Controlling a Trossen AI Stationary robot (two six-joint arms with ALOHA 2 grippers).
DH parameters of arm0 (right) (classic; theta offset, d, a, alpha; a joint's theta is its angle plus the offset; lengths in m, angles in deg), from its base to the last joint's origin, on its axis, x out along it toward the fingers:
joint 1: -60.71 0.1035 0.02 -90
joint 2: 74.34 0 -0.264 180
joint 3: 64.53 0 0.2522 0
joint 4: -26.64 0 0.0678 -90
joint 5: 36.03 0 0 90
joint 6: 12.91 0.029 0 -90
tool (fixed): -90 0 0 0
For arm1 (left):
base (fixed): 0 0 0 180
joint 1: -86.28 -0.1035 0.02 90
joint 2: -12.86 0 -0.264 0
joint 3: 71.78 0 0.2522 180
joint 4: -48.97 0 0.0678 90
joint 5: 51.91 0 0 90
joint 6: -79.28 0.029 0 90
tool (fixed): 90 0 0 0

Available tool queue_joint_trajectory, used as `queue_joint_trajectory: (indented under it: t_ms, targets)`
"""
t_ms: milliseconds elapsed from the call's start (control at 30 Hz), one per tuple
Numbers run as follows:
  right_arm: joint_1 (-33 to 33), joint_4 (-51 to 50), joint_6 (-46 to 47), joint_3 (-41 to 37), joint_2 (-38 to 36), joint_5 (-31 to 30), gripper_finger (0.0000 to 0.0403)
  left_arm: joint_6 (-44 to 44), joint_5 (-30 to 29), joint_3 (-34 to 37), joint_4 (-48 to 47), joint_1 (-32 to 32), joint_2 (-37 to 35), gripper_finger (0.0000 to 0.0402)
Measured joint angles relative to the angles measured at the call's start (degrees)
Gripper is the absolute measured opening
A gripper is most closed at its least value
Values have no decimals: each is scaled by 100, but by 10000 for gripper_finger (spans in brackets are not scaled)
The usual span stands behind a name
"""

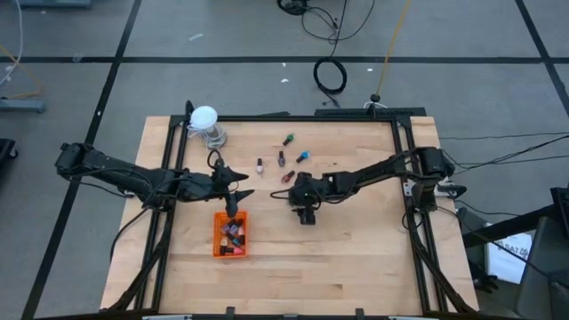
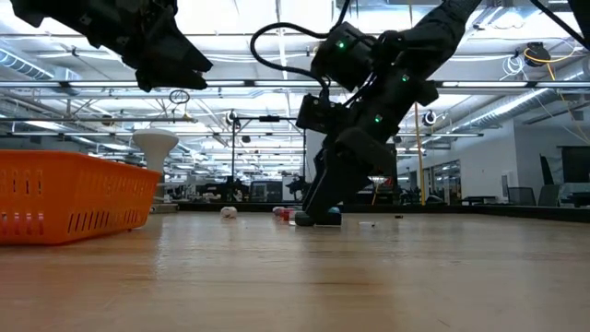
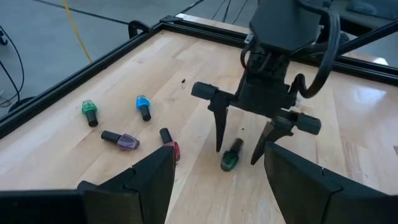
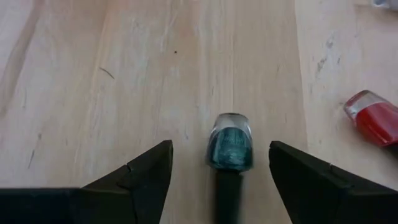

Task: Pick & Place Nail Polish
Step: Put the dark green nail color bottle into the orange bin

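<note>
A dark teal nail polish bottle (image 4: pixel 230 148) with a dark cap lies on its side on the wooden table; it also shows in the left wrist view (image 3: pixel 231 157). My right gripper (image 3: pixel 236 155) points down at mid-table, open, one finger on either side of that bottle without touching it. My left gripper (image 1: pixel 235 201) is open and empty, held above the far end of the orange tray (image 1: pixel 216 238). The tray holds several bottles. Loose bottles lie beyond: green (image 3: pixel 91 112), blue (image 3: pixel 143 106), purple (image 3: pixel 122 140) and red (image 3: pixel 170 147).
A white funnel-shaped thing on a white stem (image 1: pixel 205 122) stands at the table's far left. The black frame rail (image 1: pixel 404 160) runs along the table's sides. The near half of the table (image 1: pixel 338 267) is bare wood apart from the orange tray.
</note>
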Motion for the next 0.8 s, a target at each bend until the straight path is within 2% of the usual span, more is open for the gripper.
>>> queue_joint_trajectory:
  t_ms: [267, 433, 567, 800]
  targets:
    - [-1, -225, 246, 0, 93, -9, 251, 25, -21, 0, 0, -4, 0, 241]
    - [-2, -124, 86, -40, 292, 3, 244, 25, -23, 0, 2, -4, 0, 241]
    - [0, -140, 85, -128, 359, 5, 219, 3, -23, 0, 2, -4, 0, 241]
    - [0, -179, 195, -240, 315, -19, 152, -1, -28, 0, 4, -4, 0, 241]
